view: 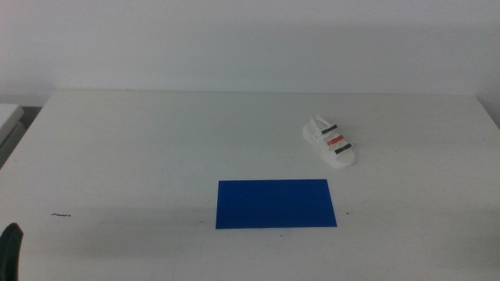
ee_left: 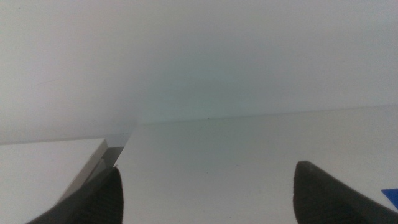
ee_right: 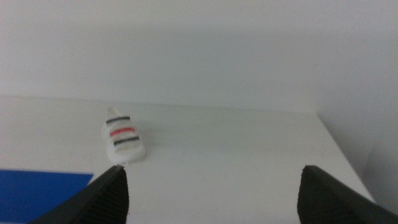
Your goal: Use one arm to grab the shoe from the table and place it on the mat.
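The small white shoe [view: 330, 142] with two dark straps and a red strap lies on the white table [view: 156, 148], right of centre and a little behind the dark blue mat [view: 276, 204]. The shoe is off the mat, near its far right corner. In the right wrist view the shoe [ee_right: 123, 134] lies ahead of my right gripper [ee_right: 211, 186], whose jaws are wide apart and empty; a strip of the mat [ee_right: 43, 196] shows too. My left gripper [ee_left: 205, 186] is open and empty, and only a dark tip [view: 11, 248] of it shows at the middle view's bottom left edge.
A small dark speck [view: 61, 215] lies on the table at the front left. A second white surface [view: 9, 115] adjoins the table's far left corner, with a gap between them [ee_left: 115, 149]. A white wall stands behind the table.
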